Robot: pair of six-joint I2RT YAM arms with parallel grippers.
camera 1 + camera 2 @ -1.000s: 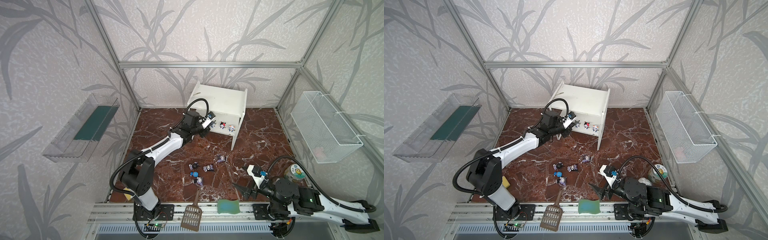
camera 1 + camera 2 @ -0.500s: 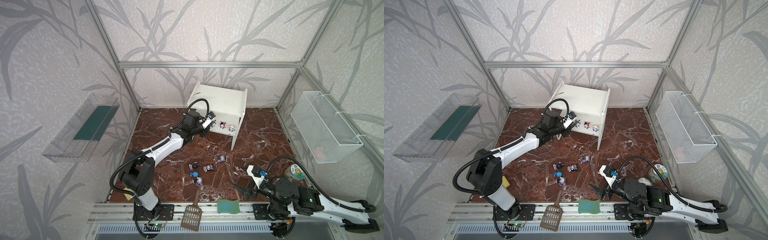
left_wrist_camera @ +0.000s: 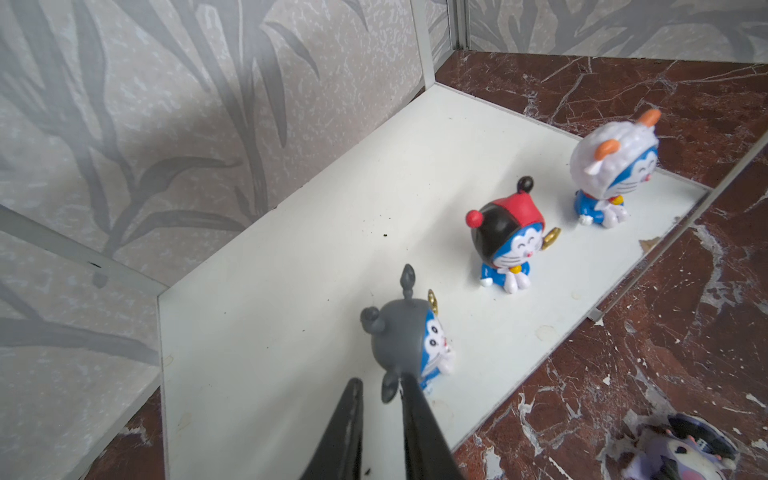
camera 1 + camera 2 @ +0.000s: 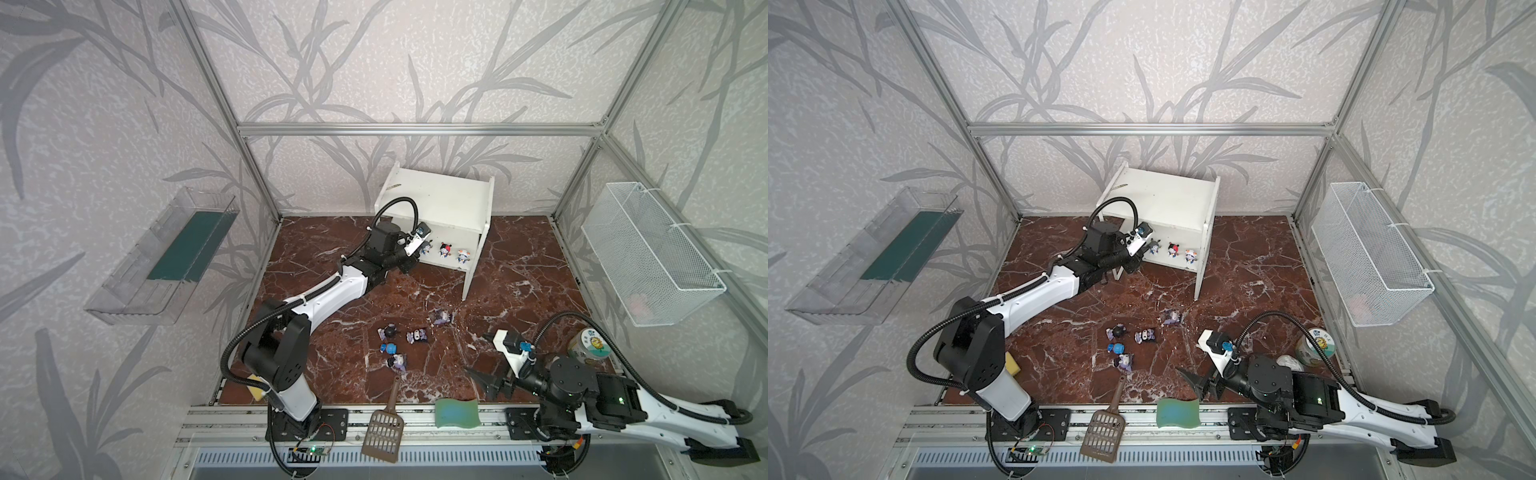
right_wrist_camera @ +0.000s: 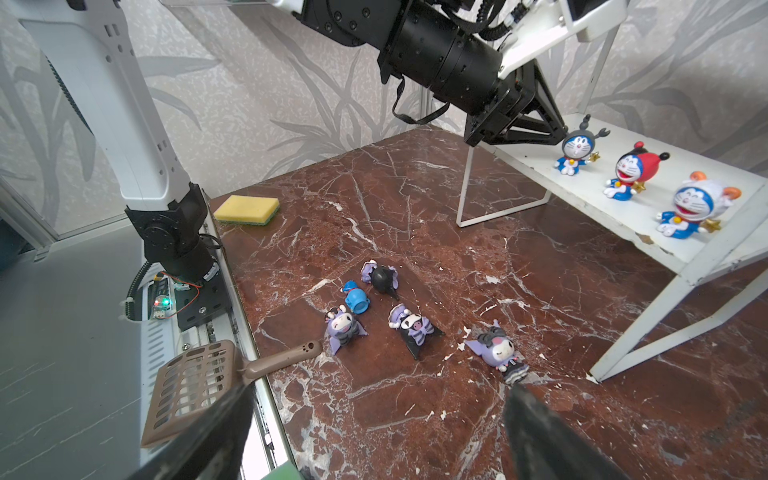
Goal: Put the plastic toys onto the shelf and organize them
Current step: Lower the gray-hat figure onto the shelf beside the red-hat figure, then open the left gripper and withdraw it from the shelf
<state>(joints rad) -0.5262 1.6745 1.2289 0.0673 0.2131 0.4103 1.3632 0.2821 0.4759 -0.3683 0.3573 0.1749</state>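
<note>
Shelf (image 3: 316, 232), lower board: three plastic toys (image 3: 505, 237) in a row along the front edge, rear strip open. Left gripper (image 3: 380, 380) jaws narrowly apart, clamping nothing; grey-headed toy (image 3: 399, 336) stands at their tips. Right gripper (image 5: 380, 388) jaws wide apart near the tabletop (image 5: 457, 249) front edge; purple toy (image 5: 498, 353) lies just ahead.

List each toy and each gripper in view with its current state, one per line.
grey-headed toy, upright on the lower board of the shelf
red-black-headed toy, upright there
white-headed toy, upright there
blue toy, lying on the table
four purple toys, lying on the table
left gripper, jaws narrowly apart beside the grey-headed toy
right gripper, wide open, empty
</note>
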